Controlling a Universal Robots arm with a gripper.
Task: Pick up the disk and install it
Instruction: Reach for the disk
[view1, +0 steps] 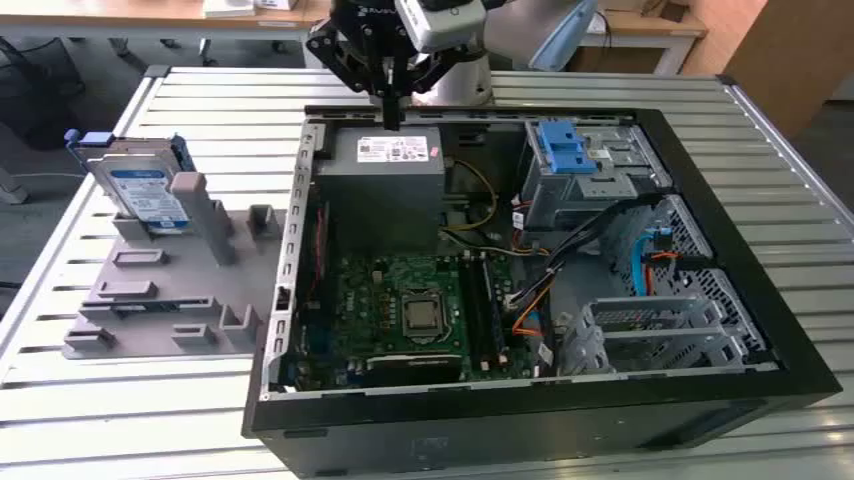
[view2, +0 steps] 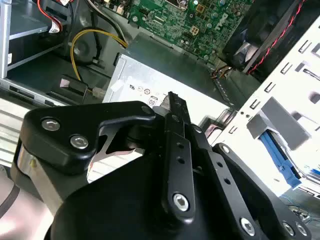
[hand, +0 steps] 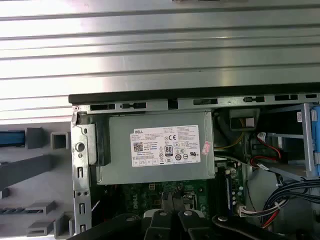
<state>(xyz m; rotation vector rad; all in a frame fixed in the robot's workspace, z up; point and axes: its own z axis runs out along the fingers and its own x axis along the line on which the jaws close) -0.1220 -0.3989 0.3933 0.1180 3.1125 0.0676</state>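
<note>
The disk is a silver drive with a white-and-blue label and a blue frame. It stands on edge in a grey holder on the exterior view's left, beside the open computer case. My gripper hangs over the case's far rim, above the grey power supply box, well apart from the disk. Its black fingers are shut together with nothing between them, as both wrist views show, the gripper and the gripper. A blue strip of the disk shows behind a grey post in the second wrist view.
A bare blue ridged bracket sits on the metal drive cage at the case's far right corner. The motherboard, loose cables and a second cage lie inside. All rests on a slatted metal table.
</note>
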